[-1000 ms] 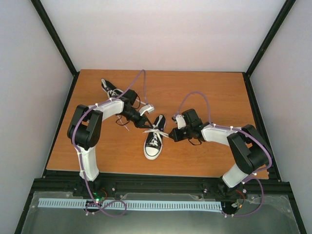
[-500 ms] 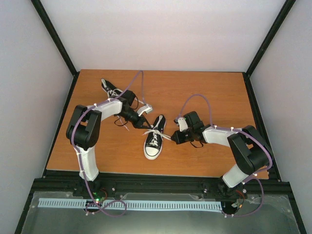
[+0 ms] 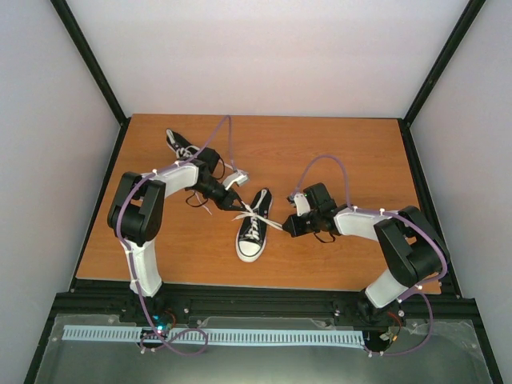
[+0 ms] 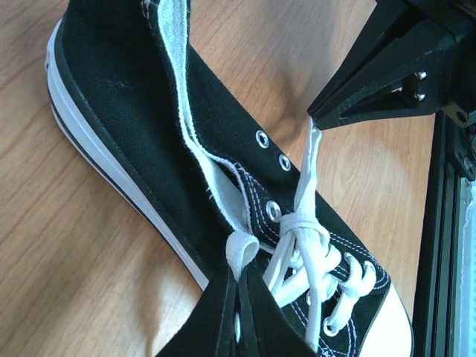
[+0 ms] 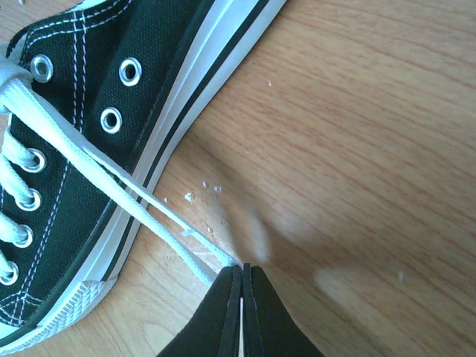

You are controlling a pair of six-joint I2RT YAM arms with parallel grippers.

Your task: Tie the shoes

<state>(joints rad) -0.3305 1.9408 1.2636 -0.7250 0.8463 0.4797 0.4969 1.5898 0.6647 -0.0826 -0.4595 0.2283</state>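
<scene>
Left pincer (image 4: 239, 274), right pincer (image 5: 242, 271) on laces (image 4: 306, 182)

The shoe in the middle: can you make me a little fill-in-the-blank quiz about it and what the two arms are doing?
1. The table holds ____ shoes.
2. The middle shoe is black with a ____ toe cap.
3. The left jaws and the right jaws are each pinched shut on a strand of its ____.
4. The other shoe lies in the far ____ part of the table.

Missing words: two; white; lace; left.
</scene>
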